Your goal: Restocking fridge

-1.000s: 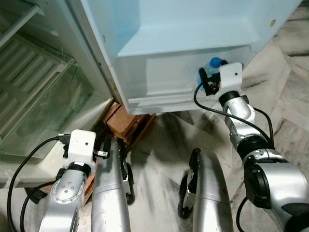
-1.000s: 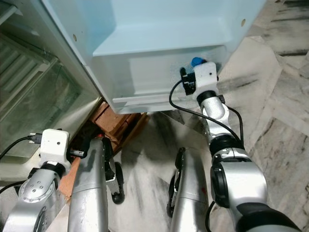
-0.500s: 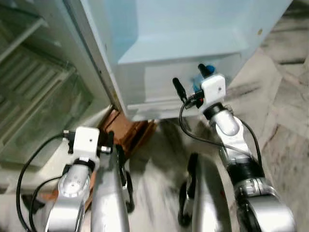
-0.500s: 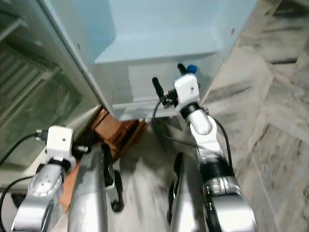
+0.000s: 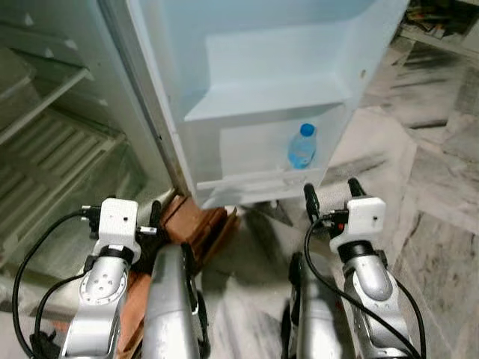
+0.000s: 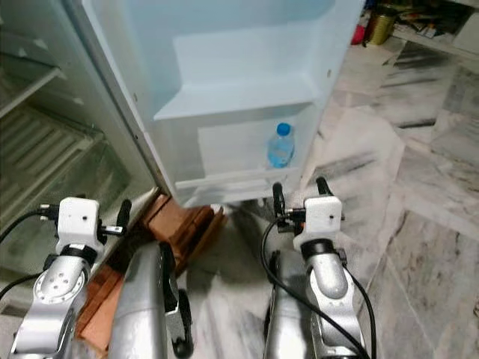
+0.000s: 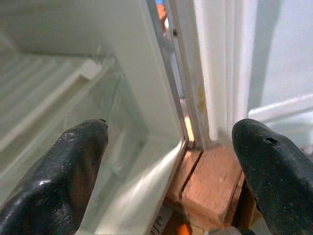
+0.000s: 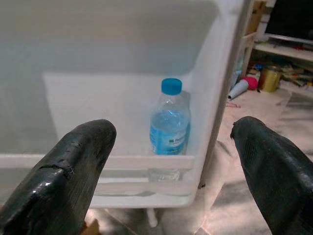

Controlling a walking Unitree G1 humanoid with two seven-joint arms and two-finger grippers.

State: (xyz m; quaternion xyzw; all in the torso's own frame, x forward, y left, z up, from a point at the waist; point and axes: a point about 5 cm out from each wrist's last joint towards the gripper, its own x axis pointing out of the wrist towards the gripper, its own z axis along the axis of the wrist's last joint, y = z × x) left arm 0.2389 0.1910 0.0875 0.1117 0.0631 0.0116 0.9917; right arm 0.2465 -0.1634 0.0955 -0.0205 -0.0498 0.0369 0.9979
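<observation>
Back came the right pincer (image 5: 329,196), fingers spread and empty, leaving the clear blue-capped water bottle (image 5: 301,146) upright in the white fridge door's lowest shelf (image 5: 254,182). Low by the bricks (image 5: 196,215), the left pincer (image 7: 168,161) gaped too.

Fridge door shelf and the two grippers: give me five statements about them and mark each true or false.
1. A water bottle with a blue cap stands upright in the lowest door shelf. True.
2. The right gripper is shut on the bottle. False: its fingers are open and it sits below the shelf, apart from the bottle.
3. The bottle is at the end of the shelf nearest the door's outer edge. True.
4. The left gripper holds a second bottle. False: it is open and holds nothing, low beside the wooden blocks under the fridge.
5. The bottle lies on its side on the floor. False: it stands in the door shelf.
</observation>
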